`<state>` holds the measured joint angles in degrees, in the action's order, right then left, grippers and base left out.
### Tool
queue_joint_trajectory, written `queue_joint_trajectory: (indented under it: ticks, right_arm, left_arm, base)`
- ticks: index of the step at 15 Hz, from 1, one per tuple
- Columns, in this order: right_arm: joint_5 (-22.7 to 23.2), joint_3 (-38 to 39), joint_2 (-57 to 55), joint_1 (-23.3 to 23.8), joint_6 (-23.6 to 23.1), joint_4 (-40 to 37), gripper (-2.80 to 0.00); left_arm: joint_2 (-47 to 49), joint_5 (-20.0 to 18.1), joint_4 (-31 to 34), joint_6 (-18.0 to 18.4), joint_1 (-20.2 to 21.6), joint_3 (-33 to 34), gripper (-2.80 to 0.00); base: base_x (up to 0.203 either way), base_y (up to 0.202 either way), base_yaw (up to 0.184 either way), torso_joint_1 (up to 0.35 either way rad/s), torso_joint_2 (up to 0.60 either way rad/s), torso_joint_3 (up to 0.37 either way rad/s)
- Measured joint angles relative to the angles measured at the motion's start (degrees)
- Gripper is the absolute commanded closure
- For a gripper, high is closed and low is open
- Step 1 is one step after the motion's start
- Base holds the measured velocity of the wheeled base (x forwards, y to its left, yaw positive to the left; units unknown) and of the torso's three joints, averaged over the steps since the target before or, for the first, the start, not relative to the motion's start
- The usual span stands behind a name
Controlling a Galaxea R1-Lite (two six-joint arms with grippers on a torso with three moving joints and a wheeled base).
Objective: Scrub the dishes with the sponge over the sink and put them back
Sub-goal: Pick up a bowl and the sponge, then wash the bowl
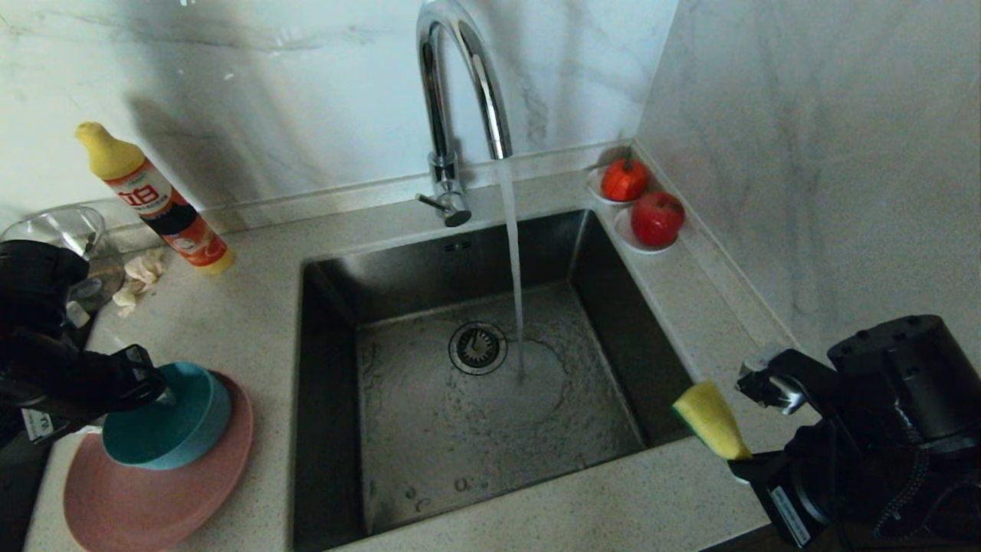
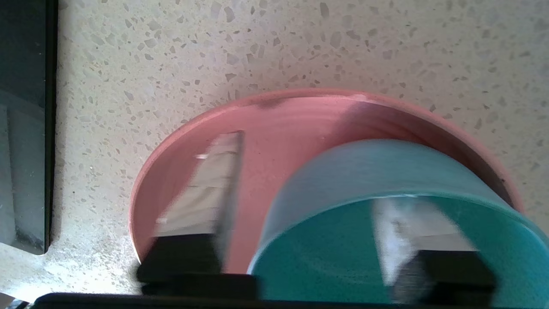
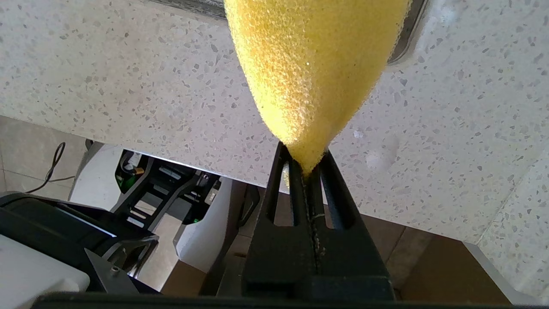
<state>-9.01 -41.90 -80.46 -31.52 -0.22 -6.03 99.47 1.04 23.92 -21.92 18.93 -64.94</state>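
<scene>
The teal bowl (image 1: 172, 429) rests on the pink plate (image 1: 153, 502) on the counter left of the sink (image 1: 329, 345). My left gripper (image 1: 157, 387) is at the bowl's left rim. In the left wrist view it (image 2: 306, 171) is open and straddles the bowl (image 2: 364, 171) wall, with one finger inside and the other over the plate (image 2: 274, 124). My right gripper (image 1: 747, 460) hovers by the sink's right front corner, shut on the sponge (image 1: 709, 420). The sponge's yellow foam (image 3: 313, 64) sticks out past the closed right gripper (image 3: 305, 159).
Water runs from the chrome tap (image 1: 460, 77) into the basin near the drain strainer (image 1: 477, 347). A detergent bottle (image 1: 153, 199), glass bowl (image 1: 61, 230) and cloth scrap (image 1: 142, 276) stand behind the dishes. Two red fruits (image 1: 640, 199) on saucers sit in the back right corner.
</scene>
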Motion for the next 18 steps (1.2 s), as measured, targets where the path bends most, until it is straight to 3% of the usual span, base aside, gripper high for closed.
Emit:
queue_joint_trajectory:
  ticks: [12,18]
  right_arm:
    - [0.0,0.1,0.1,0.0,0.0,0.0,0.00]
    - [0.0,0.2,0.1,0.0,0.1,0.0,0.00]
  left_arm:
    - [-3.0,-0.8,2.3,0.1,-0.1,-1.8,0.00]
    - [-10.1,-9.7,12.3,0.0,-1.9,-9.8,0.00]
  base:
    - [0.000,0.000,0.000,0.000,0.00,0.000]
    - [0.000,0.000,0.000,0.000,0.00,0.000]
